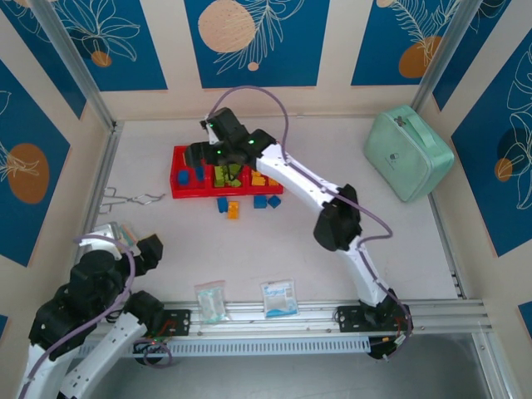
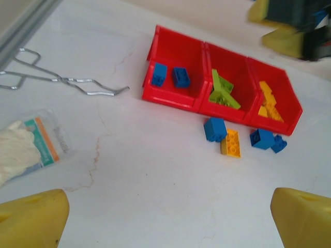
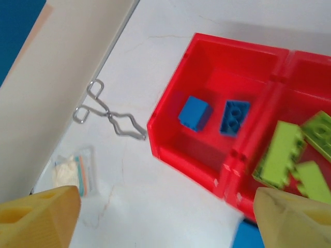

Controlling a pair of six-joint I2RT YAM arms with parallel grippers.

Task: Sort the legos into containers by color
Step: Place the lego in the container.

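Sorted legos: two blue bricks [image 3: 195, 112] lay apart in the left-end bin as the top camera saw it. Green bricks [image 2: 224, 92] were piled in the middle bin, and orange-yellow bricks [image 2: 269, 103] in the right-end bin.
Loose legos: three blue ones [image 2: 214, 128] and one yellow brick [image 2: 230, 142] lay on the table [image 1: 274, 249] just in front of the tray. The yellow one touched a blue one.
Tray: your red tray [image 1: 184, 189], three bins joined in a row, sat at the far middle of the table.
Right claw: your right gripper [image 3: 165, 219] hovered over the left-end bin. Its fingers were spread wide, released, with nothing between them.
Left claw: your left gripper [image 2: 168, 219] was back at the near left, well apart from the tray. Its fingers were wide, released and empty.
Tongs: wire tongs [image 2: 57, 78] lay flat, left of the tray and not touching it.
Packets: two clear packets [image 1: 211, 299] lay by the near rail.
Case: a mint green case [image 1: 407, 154] sat at the far right, well apart from the tray.
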